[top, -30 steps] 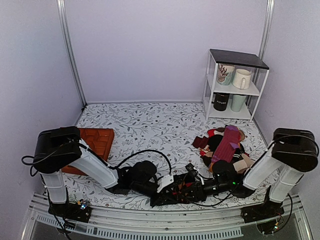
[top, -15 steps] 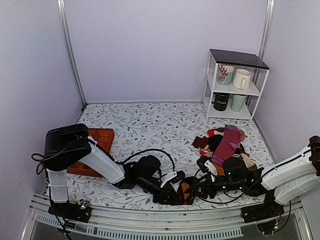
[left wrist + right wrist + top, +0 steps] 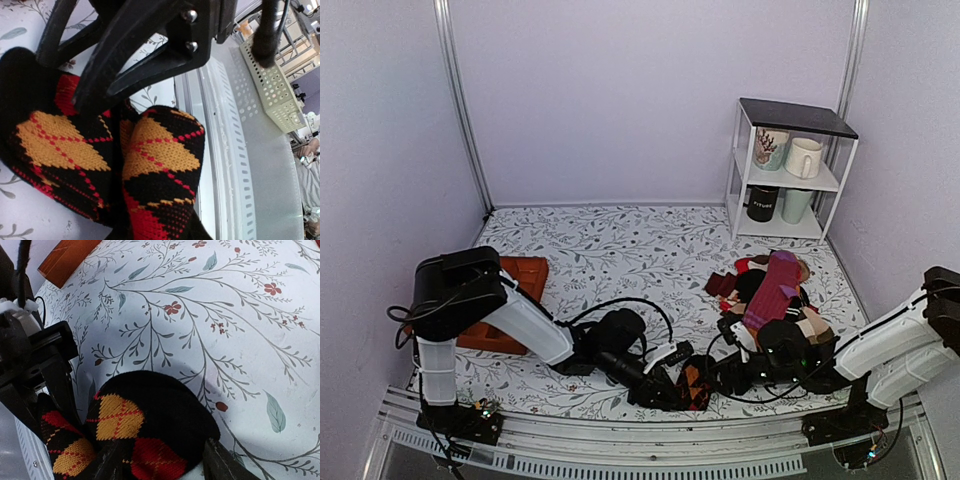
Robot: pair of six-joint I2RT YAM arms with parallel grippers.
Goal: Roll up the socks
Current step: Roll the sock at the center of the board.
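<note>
Clasping socks (image 3: 150, 410), left hand, overhead view indistinct

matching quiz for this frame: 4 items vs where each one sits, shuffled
Items:
1. argyle socks
2. orange tray
3. purple sock
4. black mug

Places:
a. lower shelf of the white rack
b. front centre, bunched into a bundle
c. left side, lying flat
d. on top of the sock pile at right

Pairs: 1-b, 2-c, 3-d, 4-a
</note>
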